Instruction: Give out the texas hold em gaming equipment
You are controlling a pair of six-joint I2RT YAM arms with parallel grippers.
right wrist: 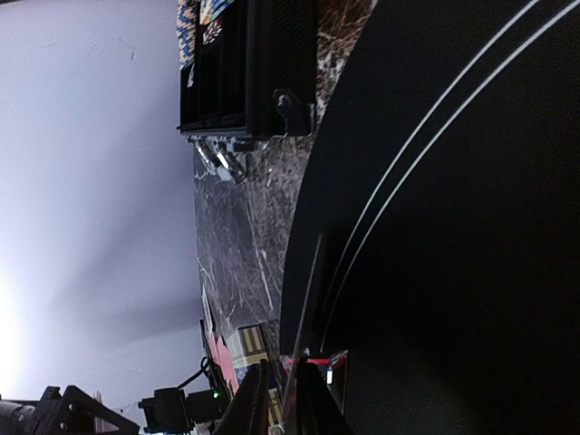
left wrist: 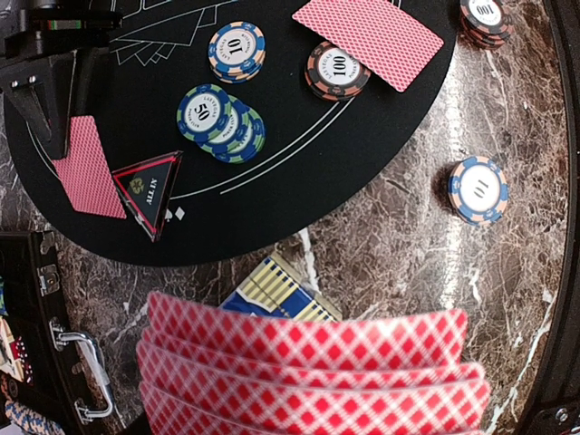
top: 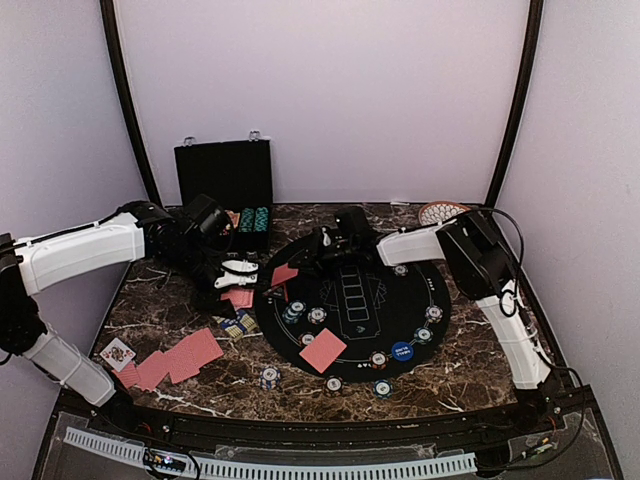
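I stand at a dark, white-veined marble bench (top: 470, 375) boxed in by pale lilac walls, and I count.

On the large round black mat (top: 410, 295) lie two loose cards. One red-backed playing card (top: 322, 350) is near the front, and a second red-backed card (left wrist: 88, 168) is at the left rim. Just beside that one sits a single red triangle (left wrist: 145, 193) marked "ALL IN".

Roughly ten small stripe-edged poker chips ring the mat, though from above some may be stacks. Up close they read "10" (left wrist: 236, 51), "50" (left wrist: 204, 112) and "100" (left wrist: 338, 71). A lone "10" chip (left wrist: 478, 188) sits off the mat on the marble. One blue marker disc (top: 402, 351) lies front right.

A spread of red cards (top: 175, 358) covers the bench's left front, next to one face-up card (top: 117, 352).

The left fingers (top: 240, 269) are closed on a fan of red-backed cards (left wrist: 308, 372), above a blue-and-yellow card box (left wrist: 272, 288). The right fingers (right wrist: 251, 403) sit close together about a thin edge; I cannot tell whether they grip it.

One open black case (top: 225, 175) stands at the back.
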